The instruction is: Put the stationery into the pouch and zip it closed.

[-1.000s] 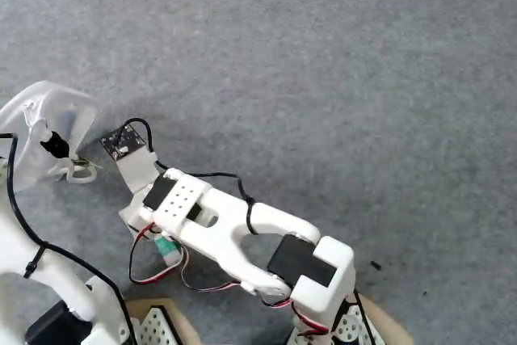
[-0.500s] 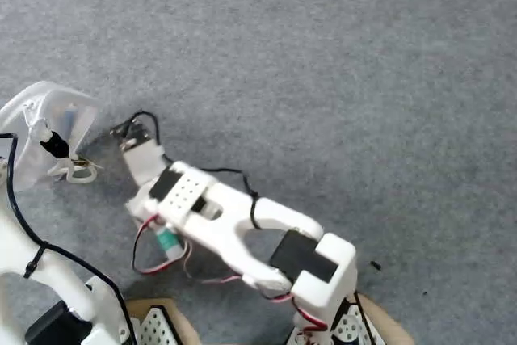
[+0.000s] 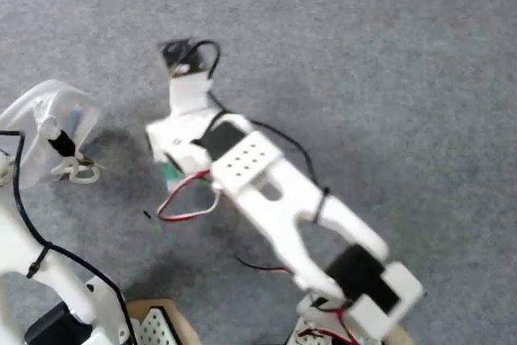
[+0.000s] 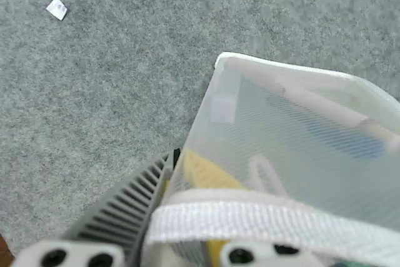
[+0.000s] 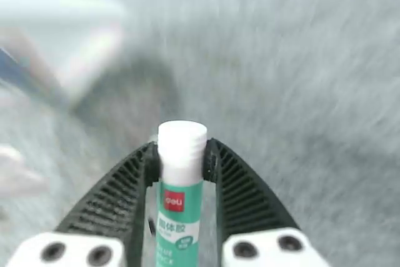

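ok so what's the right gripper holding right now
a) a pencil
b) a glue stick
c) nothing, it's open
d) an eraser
b: in the right wrist view, the right gripper is shut on a glue stick, whose white cap and green body sit between the jaws.

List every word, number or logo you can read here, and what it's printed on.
Glue stick: a red logo patch and white print on its green label, with "deli", "固体胶" and "GLUE STICK" readable.
White scrap on the carpet: a faint mark, too small to read.
Pouch: no print visible.
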{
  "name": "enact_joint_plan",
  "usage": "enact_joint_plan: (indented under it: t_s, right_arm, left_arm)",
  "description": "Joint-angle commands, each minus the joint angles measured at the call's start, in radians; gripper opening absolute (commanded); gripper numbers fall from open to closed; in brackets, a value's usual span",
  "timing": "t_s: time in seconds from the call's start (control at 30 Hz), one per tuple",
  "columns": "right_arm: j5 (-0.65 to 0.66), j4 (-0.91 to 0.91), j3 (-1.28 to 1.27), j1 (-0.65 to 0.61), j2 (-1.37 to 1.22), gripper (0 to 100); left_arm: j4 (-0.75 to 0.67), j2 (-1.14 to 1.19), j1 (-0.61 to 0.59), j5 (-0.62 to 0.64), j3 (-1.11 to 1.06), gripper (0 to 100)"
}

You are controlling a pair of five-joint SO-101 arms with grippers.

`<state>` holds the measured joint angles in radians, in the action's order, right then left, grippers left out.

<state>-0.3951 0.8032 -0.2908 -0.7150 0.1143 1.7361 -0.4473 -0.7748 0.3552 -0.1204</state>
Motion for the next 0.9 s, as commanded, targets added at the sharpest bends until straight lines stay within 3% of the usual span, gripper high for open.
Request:
enact_joint_plan:
  t_s: [0.0,0.23,0.53,0.87]
  right_arm:
    - [0.012,-0.061,0.050,0.068,0.171,1.2]
    - [0.012,-0.117,0.050,0.118,0.351,1.2]
    - [0.012,-0.192,0.051,0.107,0.507,1.2]
    - [0.048,-0.350,0.044,-0.083,0.542,1.2]
  left_arm:
    - [0.020,-0.055,0.074,-0.002,0.015,3]
    - [0.017,-0.218,0.216,-0.002,0.019,3]
    - [0.023,-0.239,0.312,0.000,0.042,3]
    - [0.023,-0.232,0.340,0.005,0.050,3]
